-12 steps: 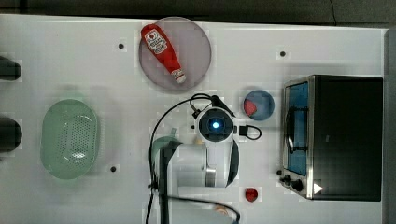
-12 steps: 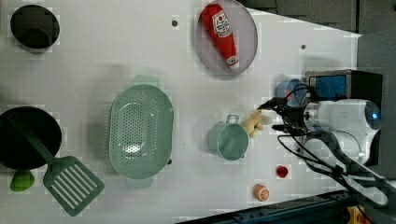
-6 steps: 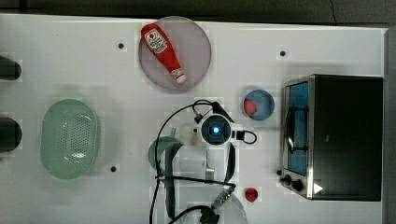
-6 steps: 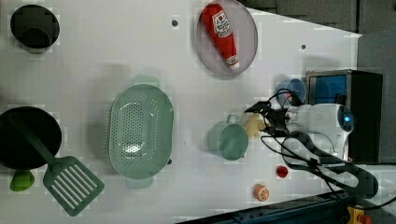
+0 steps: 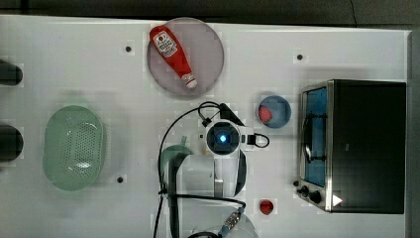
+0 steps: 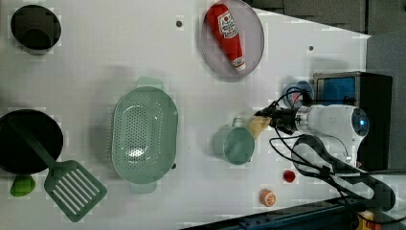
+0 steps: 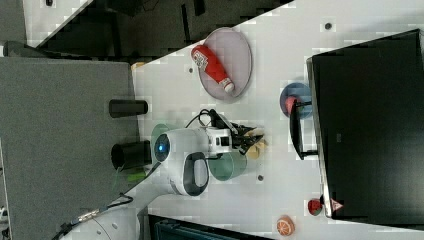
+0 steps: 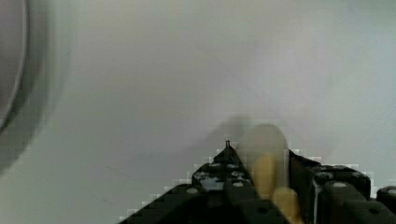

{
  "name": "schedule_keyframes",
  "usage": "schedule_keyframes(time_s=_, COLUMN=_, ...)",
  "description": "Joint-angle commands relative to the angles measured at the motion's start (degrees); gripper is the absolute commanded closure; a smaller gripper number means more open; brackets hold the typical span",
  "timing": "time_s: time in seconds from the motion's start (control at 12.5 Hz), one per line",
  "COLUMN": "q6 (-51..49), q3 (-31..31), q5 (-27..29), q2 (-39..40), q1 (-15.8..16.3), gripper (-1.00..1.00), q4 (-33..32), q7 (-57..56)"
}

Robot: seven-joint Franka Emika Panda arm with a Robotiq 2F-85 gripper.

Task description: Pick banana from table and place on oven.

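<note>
Wrist view: black jaws flank lumpy cream banana [image 8: 264, 154].

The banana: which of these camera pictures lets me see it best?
The left view: the banana sticks out pale beside the green cup, at the gripper. The right view shows it partly behind the gripper; the wrist view shows it blurred between dark fingers; in the top view the arm covers it.

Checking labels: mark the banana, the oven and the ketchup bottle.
banana [image 6: 258, 125], left view, pale body beside the cup.
oven [image 5: 371, 144], top view, black top.
ketchup bottle [image 5: 171, 52], top view, red body.
</note>
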Motion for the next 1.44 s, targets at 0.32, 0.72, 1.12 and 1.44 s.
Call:
schedule_keyframes(time_s=0.32, q6=-6.4, q3=-0.1, q5=0.0, q2=-13.4, q1=-1.0, gripper=0.43, q4=0.1, q7=-1.0)
schedule_keyframes(time_s=0.72, q6=-40.1, q3=-0.8, q5=0.0, q2=-32.0, q1=-1.1, gripper=0.43, q4=10.4, q7=-1.0)
schedule_keyframes(time_s=1.12, q6=-59.0, q3=-6.3, q5=-0.7, q2=-35.0, q1=-2.1, gripper=0.43, q4=24.3, q7=-2.4)
schedule_keyframes(time_s=1.44, q6=-58.6, q3=-16.0, q5=-2.5, q2=-31.0, q1=-3.4, gripper=0.43, q4=27.5, q7=-13.3)
